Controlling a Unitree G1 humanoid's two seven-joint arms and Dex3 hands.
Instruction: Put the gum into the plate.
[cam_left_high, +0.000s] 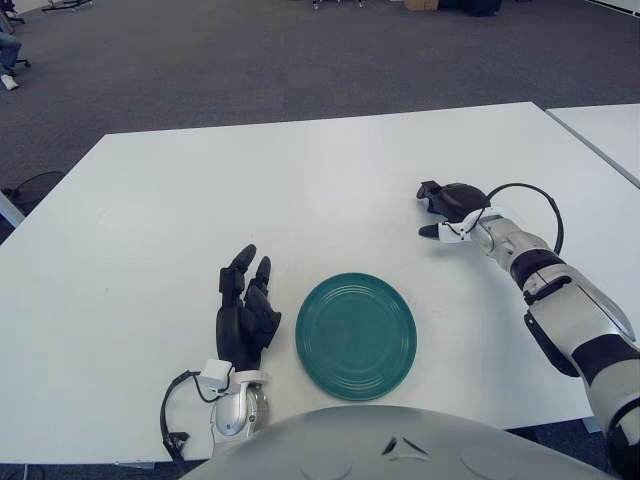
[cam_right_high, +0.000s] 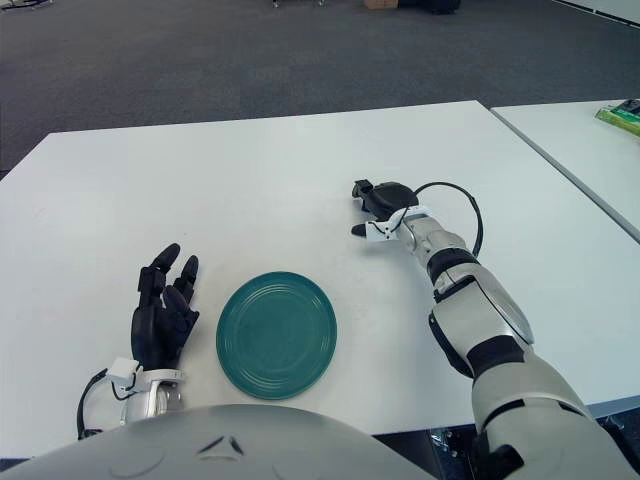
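A teal plate (cam_left_high: 356, 335) lies near the table's front edge, with nothing on it. I see no gum lying loose on this table. A small green packet (cam_right_high: 621, 116) lies on the neighbouring table at the far right; I cannot tell what it is. My right hand (cam_left_high: 430, 210) is low over the tabletop, behind and to the right of the plate, its fingers pointing left and thumb apart, holding a small bluish thing, likely the gum, mostly hidden under the hand. My left hand (cam_left_high: 246, 300) shows just left of the plate, with its fingers spread.
The white table (cam_left_high: 250, 190) runs wide behind the plate. A second white table (cam_left_high: 610, 130) stands to the right across a narrow gap. Dark carpet lies beyond.
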